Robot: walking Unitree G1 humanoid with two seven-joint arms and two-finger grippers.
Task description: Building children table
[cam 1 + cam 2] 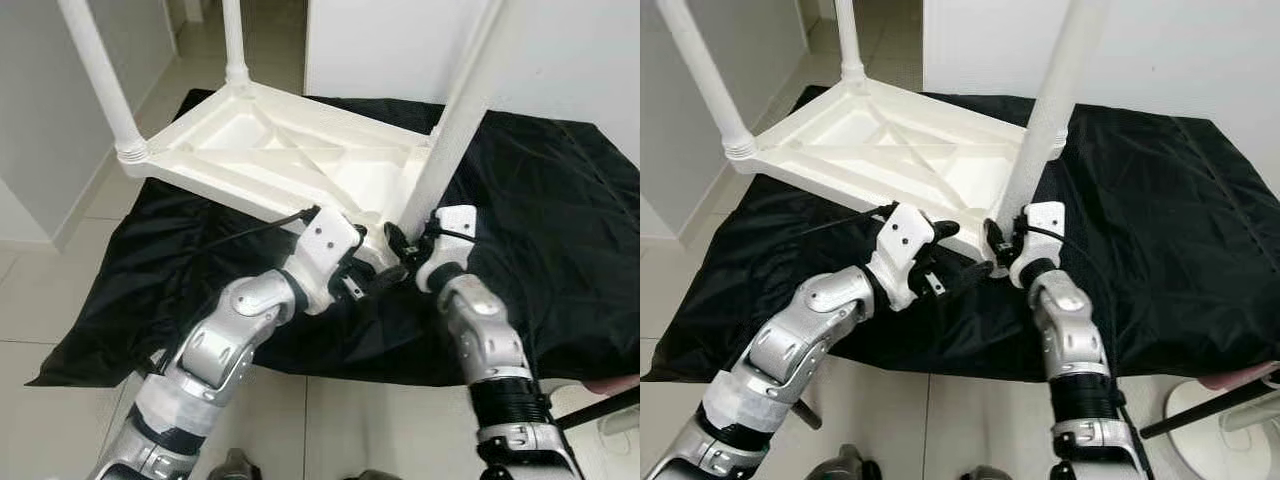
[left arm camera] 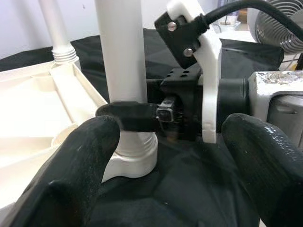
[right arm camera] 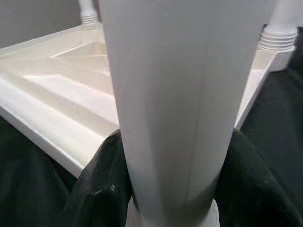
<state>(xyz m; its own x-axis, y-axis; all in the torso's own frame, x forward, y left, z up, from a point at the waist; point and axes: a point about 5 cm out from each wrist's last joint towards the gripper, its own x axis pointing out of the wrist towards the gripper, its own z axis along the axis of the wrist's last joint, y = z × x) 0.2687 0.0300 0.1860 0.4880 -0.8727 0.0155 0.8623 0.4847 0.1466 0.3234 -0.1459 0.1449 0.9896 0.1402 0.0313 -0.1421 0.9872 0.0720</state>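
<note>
White plastic makes up the children table [image 1: 290, 155], which lies upside down on a black cloth [image 1: 540, 230] spread over a table. Its legs point upward. The right gripper [image 1: 1002, 240] has its fingers [image 3: 102, 189] clamped on the near right leg [image 1: 455, 130], low, just above the socket at the table corner. The left gripper [image 1: 372, 282] hovers just beside the same corner, on its left; its fingers [image 2: 71, 165] stand apart and touch nothing, as far as the close view lets me judge. Pale floor tiles [image 1: 40, 300] surround the cloth.

Upright table legs [image 1: 455, 125] around tabletop [image 1: 270, 150]
</note>
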